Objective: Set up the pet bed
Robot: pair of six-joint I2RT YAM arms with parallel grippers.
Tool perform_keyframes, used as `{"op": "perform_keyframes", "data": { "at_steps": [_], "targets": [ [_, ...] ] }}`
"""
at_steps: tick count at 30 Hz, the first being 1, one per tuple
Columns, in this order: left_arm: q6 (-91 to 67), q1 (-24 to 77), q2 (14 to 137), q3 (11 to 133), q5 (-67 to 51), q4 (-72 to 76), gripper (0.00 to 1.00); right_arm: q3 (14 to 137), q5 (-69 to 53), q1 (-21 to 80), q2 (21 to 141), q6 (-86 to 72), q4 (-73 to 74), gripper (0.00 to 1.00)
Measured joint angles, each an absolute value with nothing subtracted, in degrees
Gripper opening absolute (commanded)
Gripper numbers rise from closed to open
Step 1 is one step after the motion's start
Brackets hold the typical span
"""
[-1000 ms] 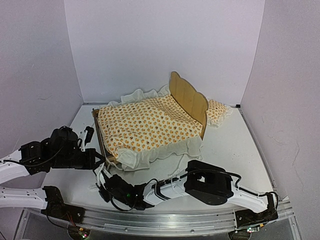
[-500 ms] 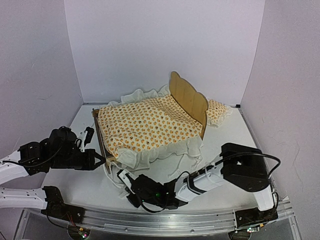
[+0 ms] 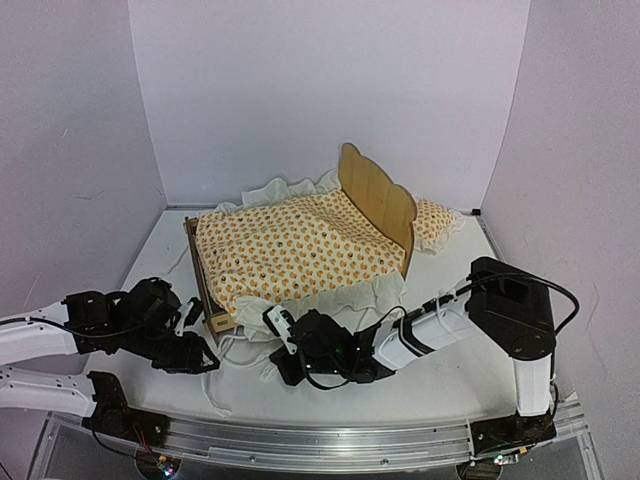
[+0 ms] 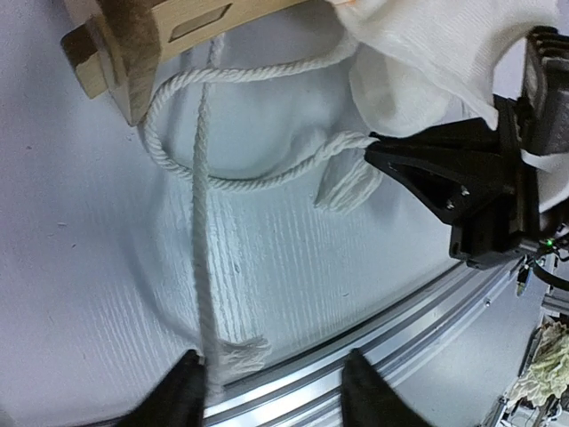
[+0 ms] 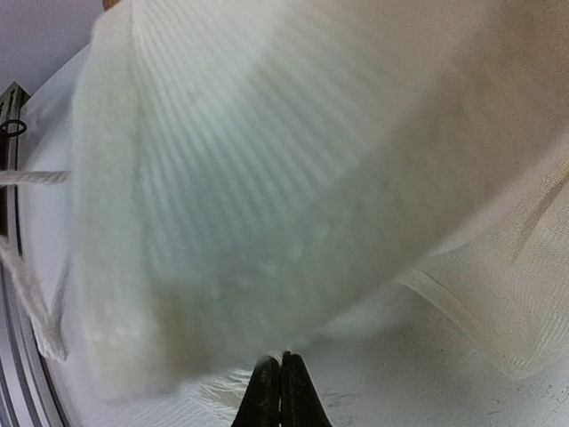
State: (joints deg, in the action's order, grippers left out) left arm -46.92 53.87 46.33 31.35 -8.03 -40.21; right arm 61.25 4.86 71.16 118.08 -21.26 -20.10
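The pet bed stands mid-table, its plywood headboard at the right and its near corner in the left wrist view. Orange-print bedding covers it, and the white ruffle fills the right wrist view. A white rope runs from that corner in a loop over the table. My left gripper is open low at the front rail, with a frayed rope end beside its left finger. My right gripper is shut, pinching the rope's other end under the ruffle.
A small matching pillow lies behind the headboard. The metal front rail runs just below both grippers. White walls close in the table on three sides. Both arms lie low across the table's front.
My left gripper has opened and moved down toward the front rail. My right gripper shut, then drew back right and up to the ruffle at the bed's near corner, rope moving with it.
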Motion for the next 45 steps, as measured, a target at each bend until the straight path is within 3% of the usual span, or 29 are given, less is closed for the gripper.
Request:
{"op": "perform_keyframes", "data": {
  "at_steps": [4,8,9,14,19,30,45],
  "targets": [
    [-46.7,53.9,47.9,32.4,-5.4,-41.1,0.72,62.4,3.5,71.2,118.1,-21.3,-19.9,0.00],
    [-44.1,53.9,48.0,34.3,-2.5,-37.6,0.38,62.8,2.8,71.2,118.1,-21.5,-20.0,0.00],
    [-43.3,53.9,48.2,34.4,-1.9,-36.1,0.34,62.8,2.7,71.1,118.1,-21.6,-19.9,0.00],
    [-42.0,53.9,52.1,34.4,1.3,-31.3,0.45,63.2,2.2,70.9,118.2,-22.1,-19.9,0.00],
    [-42.2,54.1,54.1,32.1,1.8,-25.2,0.30,64.0,2.1,70.6,118.2,-22.7,-19.9,0.00],
    [-41.8,60.4,64.3,24.6,14.4,-6.3,0.20,64.0,1.3,70.5,118.2,-23.7,-19.9,0.00],
    [-38.4,60.4,75.3,26.8,20.9,4.4,0.33,63.3,0.9,70.5,118.2,-23.9,-20.0,0.00]
  ]
}}
